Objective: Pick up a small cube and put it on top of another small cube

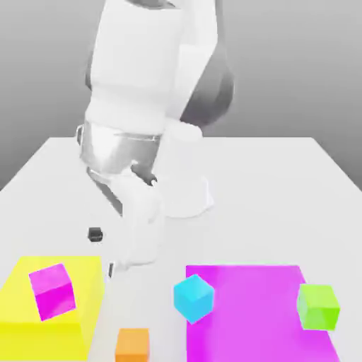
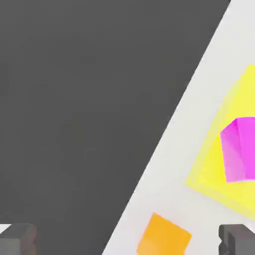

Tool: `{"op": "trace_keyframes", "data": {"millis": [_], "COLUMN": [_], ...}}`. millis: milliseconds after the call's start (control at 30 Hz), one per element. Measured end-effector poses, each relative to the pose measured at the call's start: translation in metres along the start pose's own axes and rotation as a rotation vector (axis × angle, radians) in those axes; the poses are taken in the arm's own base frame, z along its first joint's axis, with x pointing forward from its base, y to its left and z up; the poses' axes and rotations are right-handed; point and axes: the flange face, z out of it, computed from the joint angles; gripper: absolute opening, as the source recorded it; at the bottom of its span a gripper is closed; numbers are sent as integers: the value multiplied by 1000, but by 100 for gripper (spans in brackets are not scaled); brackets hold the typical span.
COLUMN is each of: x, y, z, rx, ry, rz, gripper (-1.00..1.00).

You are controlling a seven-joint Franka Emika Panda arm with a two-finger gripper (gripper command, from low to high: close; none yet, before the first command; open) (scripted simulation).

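The pincer (image 2: 127, 239) is wide open and holds nothing. The small orange cube (image 1: 132, 343) sits on the white worktop (image 1: 283, 191) at the near edge, between the yellow mat (image 1: 85, 283) and the pink mat (image 1: 247, 318). A magenta cube (image 1: 51, 290) sits on the yellow mat. A cyan cube (image 1: 194, 297) sits by the pink mat's left edge.

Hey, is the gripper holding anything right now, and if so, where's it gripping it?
Nothing is held. The gripper is open, and the orange cube sits on the table away from its fingers, not clamped.
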Motion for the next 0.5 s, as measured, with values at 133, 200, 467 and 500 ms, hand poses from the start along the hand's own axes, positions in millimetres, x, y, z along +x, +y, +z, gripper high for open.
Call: {"op": "trace_keyframes", "data": {"millis": [133,200,467,500], "x": [-1,-1,-9,-9], "y": [14,22,48,48], "z": [50,73,166,166], "rx": [-81,-123,-202,-202], "ry": [-23,-37,-67,-67], "rz": [146,223,371,371], "gripper": [0,0,-100,-100]}}
